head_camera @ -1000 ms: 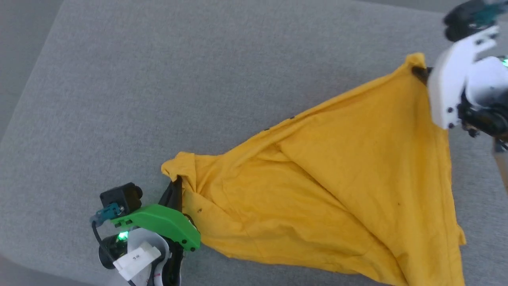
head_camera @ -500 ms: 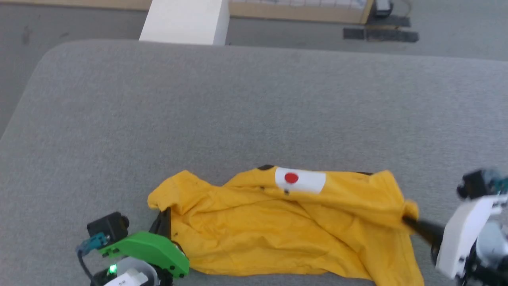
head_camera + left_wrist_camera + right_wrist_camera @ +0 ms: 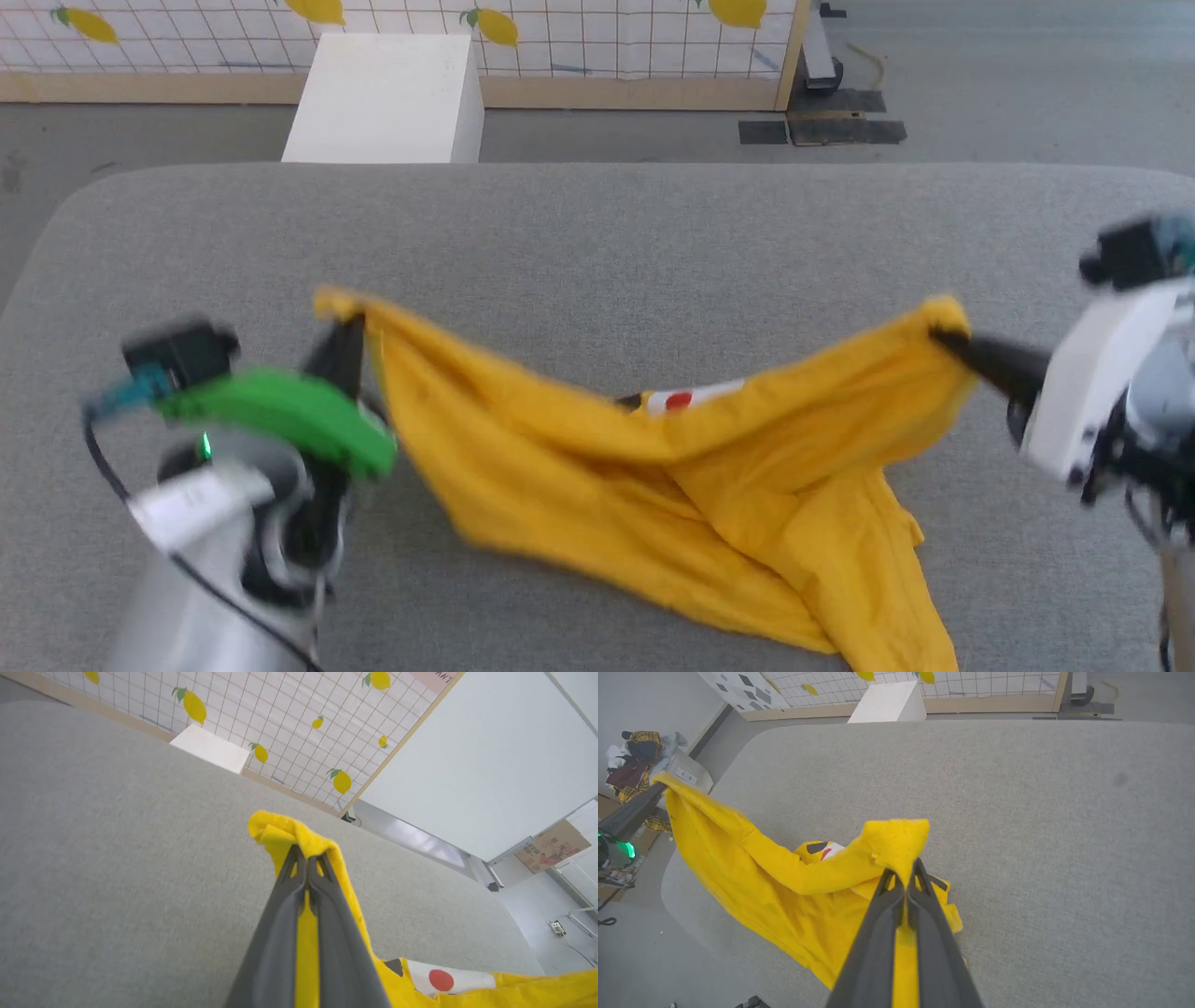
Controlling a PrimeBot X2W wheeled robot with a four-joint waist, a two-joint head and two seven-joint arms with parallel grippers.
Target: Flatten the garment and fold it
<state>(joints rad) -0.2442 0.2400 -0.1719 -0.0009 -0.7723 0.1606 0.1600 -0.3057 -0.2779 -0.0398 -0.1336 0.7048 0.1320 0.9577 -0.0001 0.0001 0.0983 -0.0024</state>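
The mustard-yellow T-shirt hangs between both grippers above the grey padded table, sagging in the middle with its lower part draped down at the right. A white patch with a red dot peeks out at its middle. My left gripper is shut on one raised corner of the T-shirt. My right gripper is shut on the other corner of the T-shirt. In the right wrist view the left gripper holds the far end of the cloth.
A white box stands on the floor beyond the table's far edge, before a lemon-patterned grid wall. A pile of clothes lies on a carton off the table's left end.
Both grippers have lifted their corners off the table and apart, so the shirt now hangs stretched between them. The head camera has tilted up, showing more of the floor and wall.
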